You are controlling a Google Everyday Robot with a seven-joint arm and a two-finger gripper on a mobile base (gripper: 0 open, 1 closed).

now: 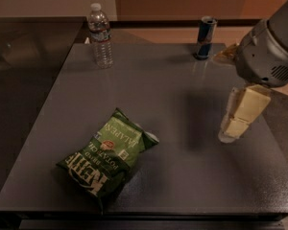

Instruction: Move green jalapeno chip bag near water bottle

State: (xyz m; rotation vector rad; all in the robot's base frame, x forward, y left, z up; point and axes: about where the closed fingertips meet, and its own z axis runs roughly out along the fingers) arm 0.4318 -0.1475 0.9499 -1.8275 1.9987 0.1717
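**Chip bag at the front, bottle at the far left corner**

The green jalapeno chip bag (108, 157) lies flat on the grey surface (173, 90), front left, with its lower corner close to the front edge. Its print faces up but is turned away from the camera, so it reads upside down. White block letters at the dark end spell "KETT", with the rest lost in a crease. "POTATO" runs across the middle and "JALAPEN" across the lighter green half. A small red-orange emblem sits between them.

The water bottle (100, 35) stands upright near the far left corner, well apart from the bag. It has a white cap and a pale label band whose writing is too small to read. A blue-and-silver can (206, 31) stands at the far edge, toward the right; its lettering cannot be read.

The gripper (235, 123) hangs over the right side of the surface near the right edge, under the arm's grey housing (273, 51) and well apart from the bag. I cannot tell whether its jaws are spread or pressed together.

A wide bare stretch of surface runs between the bag and the bottle.
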